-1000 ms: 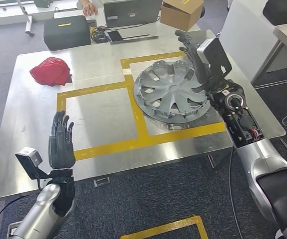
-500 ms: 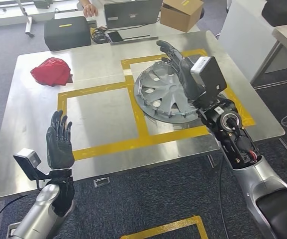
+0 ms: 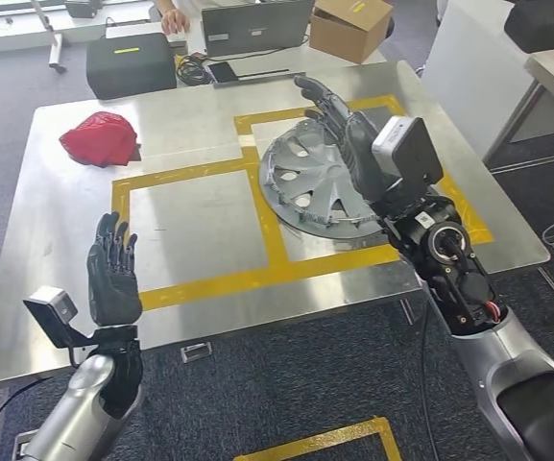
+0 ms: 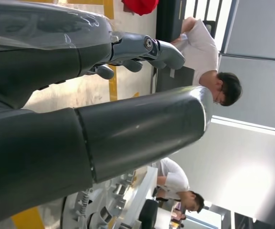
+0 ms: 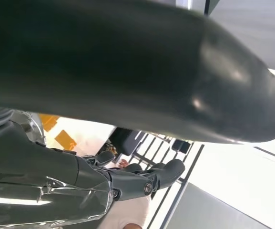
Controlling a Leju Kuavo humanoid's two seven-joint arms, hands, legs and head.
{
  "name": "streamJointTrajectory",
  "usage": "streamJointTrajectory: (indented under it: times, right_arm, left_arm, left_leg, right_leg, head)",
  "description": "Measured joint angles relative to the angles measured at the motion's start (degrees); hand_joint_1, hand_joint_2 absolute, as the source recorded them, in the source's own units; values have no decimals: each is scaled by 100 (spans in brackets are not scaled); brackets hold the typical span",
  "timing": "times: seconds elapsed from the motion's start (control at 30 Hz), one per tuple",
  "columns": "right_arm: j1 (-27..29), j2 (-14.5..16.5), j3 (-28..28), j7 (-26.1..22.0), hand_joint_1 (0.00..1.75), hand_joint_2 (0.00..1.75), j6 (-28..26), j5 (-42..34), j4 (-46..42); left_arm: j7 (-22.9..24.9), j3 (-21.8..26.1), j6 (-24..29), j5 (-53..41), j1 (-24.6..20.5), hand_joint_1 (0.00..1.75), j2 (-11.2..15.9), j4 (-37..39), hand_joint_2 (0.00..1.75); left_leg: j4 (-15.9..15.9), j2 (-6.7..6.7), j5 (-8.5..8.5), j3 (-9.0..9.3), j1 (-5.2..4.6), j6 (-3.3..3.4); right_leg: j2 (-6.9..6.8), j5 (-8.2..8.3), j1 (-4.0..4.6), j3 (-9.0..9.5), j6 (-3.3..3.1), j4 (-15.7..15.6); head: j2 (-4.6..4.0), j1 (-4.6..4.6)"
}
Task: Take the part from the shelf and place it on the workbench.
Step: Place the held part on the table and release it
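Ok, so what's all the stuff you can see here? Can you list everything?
wheel cover: one, grey, flat in the right taped box on the table
red cloth: one, red, far left of the table
table: one, silver metal, yellow tape boxes
black case: one, black, beyond the table
laptop: one, grey, beyond the table
cardboard box: one, brown, beside the laptop
person's hand: one, at the far edge
left robot hand: dark, raised, holding nothing
right robot hand: dark, fingers spread above the wheel cover
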Motion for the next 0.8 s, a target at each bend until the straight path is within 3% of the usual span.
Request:
streamJointTrajectory:
  times: [0.2, 0.27, 0.3, 0.37, 0.4, 0.43, 0.47, 0.5, 0.57, 0.63, 0.73, 0.8]
  right_arm:
    - [34, 1, -1, 47, 0, 0, -17, -19, -149]
    - [44, 0, -3, 56, 0, 0, -27, -20, -203]
    - [50, 0, -4, 60, 0, 0, -33, -20, -224]
    - [78, 0, -4, 68, 0, 0, -41, -20, -240]
    - [99, 0, -4, 73, 0, 0, -43, -20, -241]
    - [117, 0, -3, 77, 0, 0, -44, -20, -241]
    - [127, 1, -2, 81, 0, 0, -44, -20, -241]
    - [127, 1, -1, 83, 0, 0, -45, -20, -241]
    - [109, 2, 1, 84, 0, 0, -44, -20, -241]
    - [91, 3, 1, 83, 0, 0, -42, -20, -242]
    - [74, 19, 3, 69, 0, 0, -11, -14, -243]
    - [66, 32, 3, 55, 0, 0, 14, -2, -243]
  left_arm:
    - [65, 1, 32, -14, 28, 0, 8, -85, 0]
    - [84, 1, 32, -14, 30, 0, 2, -113, 0]
    - [90, 1, 32, -13, 33, 0, -4, -123, 0]
    - [101, 1, 35, -11, 46, 0, -11, -136, 0]
    - [105, 1, 40, -10, 61, 0, -12, -138, 0]
    - [108, 1, 46, -8, 76, 0, -10, -139, 0]
    - [110, 1, 52, -4, 91, 0, -9, -139, 0]
    - [110, 1, 58, 0, 101, 0, -8, -140, 0]
    - [111, 2, 70, 9, 109, 0, -5, -158, 0]
    - [127, 5, 85, 14, 112, 0, 0, -192, 0]
    - [163, 10, 97, 15, 126, 0, 14, -227, 0]
    - [169, 14, 99, 17, 132, 0, 26, -237, 0]
  left_leg:
    - [41, 4, -72, 21, 10, 62]
    - [-3, 12, -67, 77, 47, 86]
    - [-25, 17, -67, 105, 68, 95]
    - [-30, 20, -75, 122, 80, 103]
    - [-28, 20, -77, 123, 81, 101]
    - [-24, 20, -79, 122, 83, 98]
    - [-15, 18, -82, 122, 88, 91]
    - [1, 15, -87, 122, 97, 78]
    - [50, 1, -99, 114, 106, 27]
    - [88, -21, -84, 105, 101, -46]
    - [116, -47, -45, 65, 99, -153]
    - [455, -36, -330, -95, 108, -217]
  right_leg:
    - [1, -52, 8, 50, 51, -4]
    - [2, -187, 16, 15, 85, 153]
    - [3, -348, 13, -82, 106, 403]
    - [1, -759, -23, -448, 149, 1213]
    - [1, -891, -43, -627, 168, 1580]
    - [0, -912, -62, -727, 186, 1771]
    - [-1, -812, -80, -713, 200, 1727]
    - [-2, -614, -98, -578, 212, 1445]
    - [7, -228, -119, -136, 227, 601]
    - [37, -81, -107, 102, 182, 155]
    - [43, -36, -103, 64, 50, 125]
    - [21, 42, -126, -3, -54, 106]
  head:
    - [0, -1]
    - [0, 9]
    - [0, 28]
    - [0, 76]
    - [0, 92]
    - [0, 101]
    - [0, 109]
    - [0, 116]
    - [0, 140]
    - [0, 146]
    - [0, 102]
    - [0, 39]
